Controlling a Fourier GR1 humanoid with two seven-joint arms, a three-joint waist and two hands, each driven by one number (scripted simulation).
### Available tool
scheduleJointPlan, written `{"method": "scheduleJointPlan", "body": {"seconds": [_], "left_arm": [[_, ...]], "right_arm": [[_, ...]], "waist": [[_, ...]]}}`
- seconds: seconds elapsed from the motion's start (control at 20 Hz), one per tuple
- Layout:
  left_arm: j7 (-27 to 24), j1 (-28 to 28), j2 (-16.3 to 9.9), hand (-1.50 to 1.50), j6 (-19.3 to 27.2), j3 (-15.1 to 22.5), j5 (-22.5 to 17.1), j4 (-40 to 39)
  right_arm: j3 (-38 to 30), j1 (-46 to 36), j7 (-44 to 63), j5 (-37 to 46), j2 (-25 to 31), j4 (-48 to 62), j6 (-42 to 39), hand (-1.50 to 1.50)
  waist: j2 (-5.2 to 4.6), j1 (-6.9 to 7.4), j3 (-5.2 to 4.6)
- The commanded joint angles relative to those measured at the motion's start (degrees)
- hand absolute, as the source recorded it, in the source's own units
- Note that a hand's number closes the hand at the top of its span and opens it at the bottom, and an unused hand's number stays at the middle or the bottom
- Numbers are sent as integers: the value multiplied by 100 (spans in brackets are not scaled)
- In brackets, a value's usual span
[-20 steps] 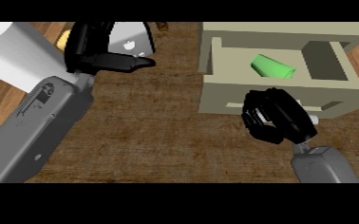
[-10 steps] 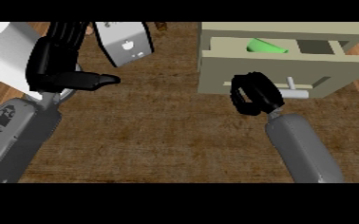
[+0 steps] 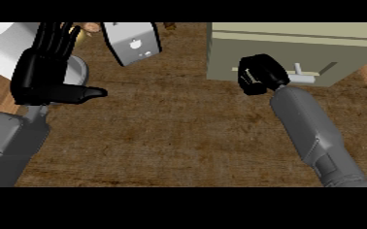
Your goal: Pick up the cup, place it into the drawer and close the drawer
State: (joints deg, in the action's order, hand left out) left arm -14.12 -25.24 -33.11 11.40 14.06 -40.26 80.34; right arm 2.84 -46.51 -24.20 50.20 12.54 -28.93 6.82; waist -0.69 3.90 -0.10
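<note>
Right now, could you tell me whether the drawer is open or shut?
Shut, or nearly so: the drawer front sits against the cabinet, no interior or cup shows, and the right hand is curled against its front beside the handle.

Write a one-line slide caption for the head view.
Right hand curled against the drawer front beside its handle; left hand rests open at left.

A single head view looks steeply down on the wooden counter (image 3: 172, 126) from close above. Both grey forearms enter from the lower edge, the left hand (image 3: 44, 73) at the frame's left, the right hand (image 3: 259, 73) right of centre. The drawer unit (image 3: 287, 53) is cut by the top and right edges, a white appliance (image 3: 132, 42) by the top. No second view overlaps it.
</note>
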Motion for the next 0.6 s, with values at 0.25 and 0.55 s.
{"method": "scheduleJointPlan", "body": {"seconds": [0.25,0.55], "left_arm": [[-16,189,-20,-150,-487,-85,-157,88],[-203,214,114,-150,-615,12,-31,-71]], "right_arm": [[-528,-853,-13,-211,459,1276,-248,150],[-776,-910,-335,-472,655,1358,-381,150]], "waist": [[-153,251,30],[-218,263,36]]}}
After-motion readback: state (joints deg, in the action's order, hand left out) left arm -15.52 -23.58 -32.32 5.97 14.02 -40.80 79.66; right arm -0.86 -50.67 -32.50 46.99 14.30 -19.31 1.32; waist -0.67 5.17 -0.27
